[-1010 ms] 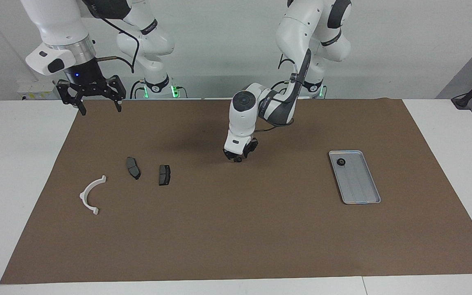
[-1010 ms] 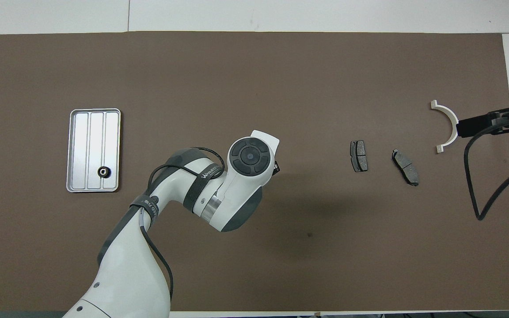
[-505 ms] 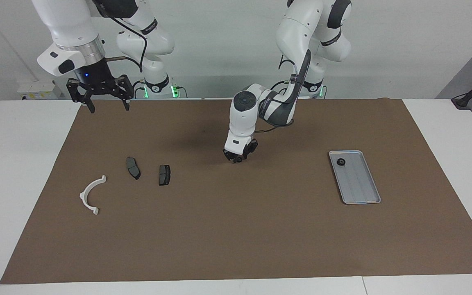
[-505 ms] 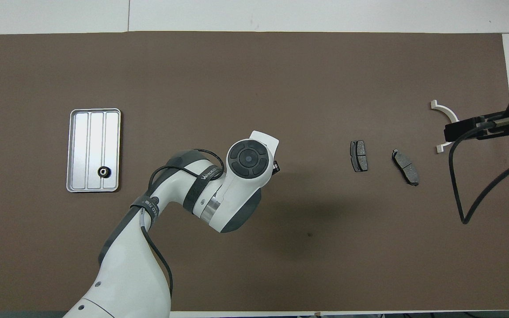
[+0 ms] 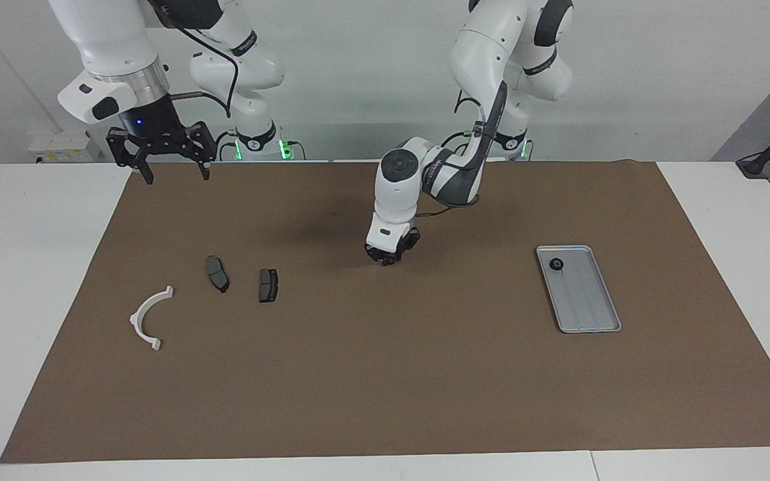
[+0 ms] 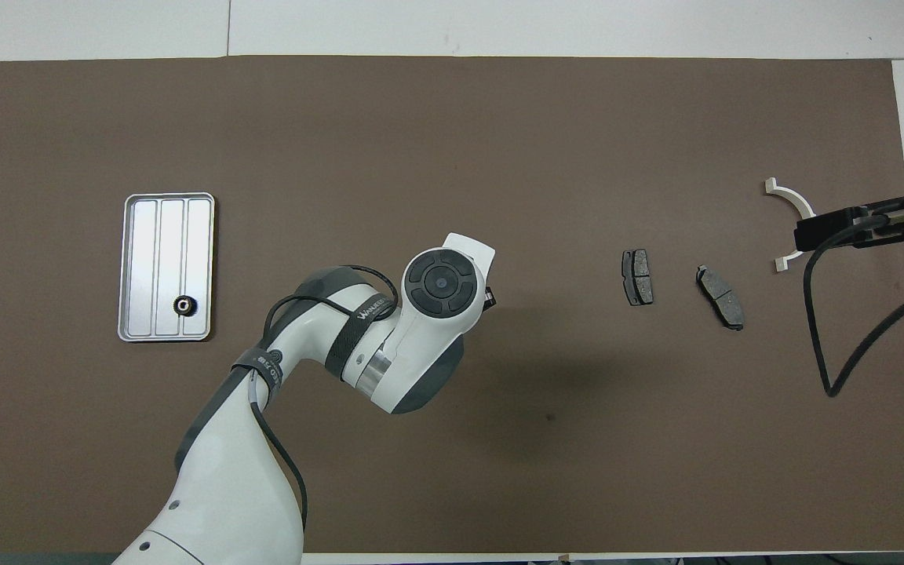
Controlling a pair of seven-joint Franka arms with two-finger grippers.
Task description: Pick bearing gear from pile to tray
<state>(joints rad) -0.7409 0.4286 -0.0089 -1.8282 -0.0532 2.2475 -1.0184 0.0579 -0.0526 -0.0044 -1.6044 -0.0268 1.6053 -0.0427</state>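
My left gripper (image 5: 387, 259) is down at the brown mat's middle, and whatever lies under it is hidden; in the overhead view the wrist covers it. The silver tray (image 5: 589, 302) (image 6: 162, 235) lies toward the left arm's end, with one small black bearing gear (image 5: 557, 265) (image 6: 184, 305) in its corner nearest the robots. The pile lies toward the right arm's end: a white half-ring bracket (image 5: 138, 312) (image 6: 793, 198) and two dark brake pads (image 5: 217, 273) (image 5: 268, 284) (image 6: 637, 277) (image 6: 720, 297). My right gripper (image 5: 176, 177) hangs open and empty over the mat's corner by its own base.
The brown mat (image 5: 385, 374) covers most of the white table (image 5: 31, 267). A black cable (image 6: 852, 337) from the right arm hangs over the mat beside the bracket.
The right arm has shifted a little toward the table's middle. The left gripper has stayed low at the same spot on the mat.
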